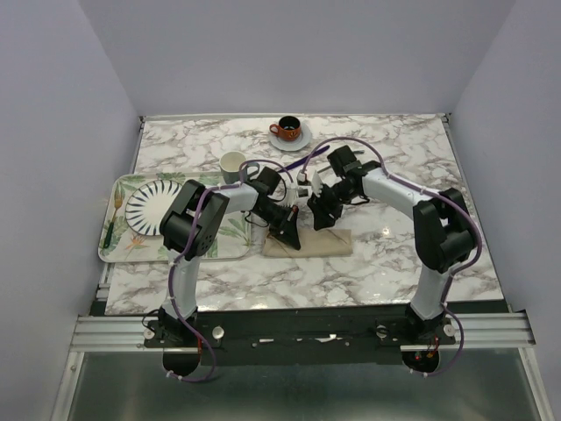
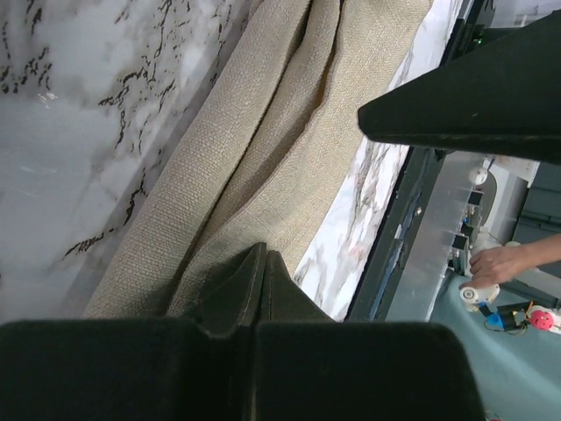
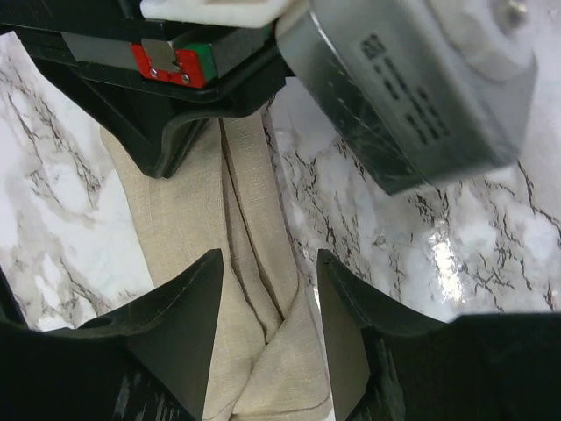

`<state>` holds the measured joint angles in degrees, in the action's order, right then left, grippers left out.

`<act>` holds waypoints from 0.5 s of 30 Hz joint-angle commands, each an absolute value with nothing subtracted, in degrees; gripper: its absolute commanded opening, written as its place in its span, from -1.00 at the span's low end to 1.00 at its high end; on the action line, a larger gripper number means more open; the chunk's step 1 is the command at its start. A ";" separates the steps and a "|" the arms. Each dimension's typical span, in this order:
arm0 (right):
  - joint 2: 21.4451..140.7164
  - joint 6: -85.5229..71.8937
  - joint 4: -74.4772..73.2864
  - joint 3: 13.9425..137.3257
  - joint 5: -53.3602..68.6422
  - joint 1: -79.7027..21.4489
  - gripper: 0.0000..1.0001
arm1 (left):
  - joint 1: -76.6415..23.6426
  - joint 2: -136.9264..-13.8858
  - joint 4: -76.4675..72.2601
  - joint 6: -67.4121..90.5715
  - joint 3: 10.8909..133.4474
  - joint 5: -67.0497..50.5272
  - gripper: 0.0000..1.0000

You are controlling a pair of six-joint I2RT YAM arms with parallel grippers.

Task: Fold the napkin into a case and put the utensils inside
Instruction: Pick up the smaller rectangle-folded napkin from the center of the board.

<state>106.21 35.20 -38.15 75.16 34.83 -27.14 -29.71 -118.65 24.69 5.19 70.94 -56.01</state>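
Both arms crowd the napkin [image 1: 308, 244] just below centre frame, mid-fold.
On the table [image 1: 394, 263] it lies as a narrow strip. The right gripper [image 3: 270, 289] hangs spread astride its ridge, probably to pin the crease. The left gripper [image 2: 259, 259] is closed, tips on the cloth; can't tell if it's pinching a layer.

Shows a plain beige-tan napkin [image 1: 308, 243], woven and unpatterned, against a white marble table [image 1: 394, 263] veined in grey and black. Shows a pale tray [image 1: 118, 239] printed with green leaves and orange flowers, and a white plate [image 1: 149, 207] with dark radiating stripes. Adds a cream mug [image 1: 232, 163], an orange-red cup [image 1: 287, 128], a white saucer [image 1: 301, 139], and white-and-black arms [image 1: 394, 189] with purple cables [image 1: 175, 281].
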 commanded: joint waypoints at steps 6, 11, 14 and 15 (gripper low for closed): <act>109.77 44.91 -40.87 76.82 34.46 -28.65 0.11 | -29.18 -121.81 24.70 2.46 72.24 -50.10 -1.00; 111.79 45.61 -41.31 77.61 33.14 -29.09 0.11 | -29.09 -122.17 25.14 2.37 72.60 -50.01 -1.00; 113.11 46.32 -42.80 78.75 32.61 -29.27 0.11 | -29.09 -122.26 25.49 2.29 72.86 -49.92 -1.00; 113.29 46.41 -42.80 78.84 32.35 -29.27 0.11 | -29.00 -122.34 25.40 2.37 72.95 -49.92 -1.00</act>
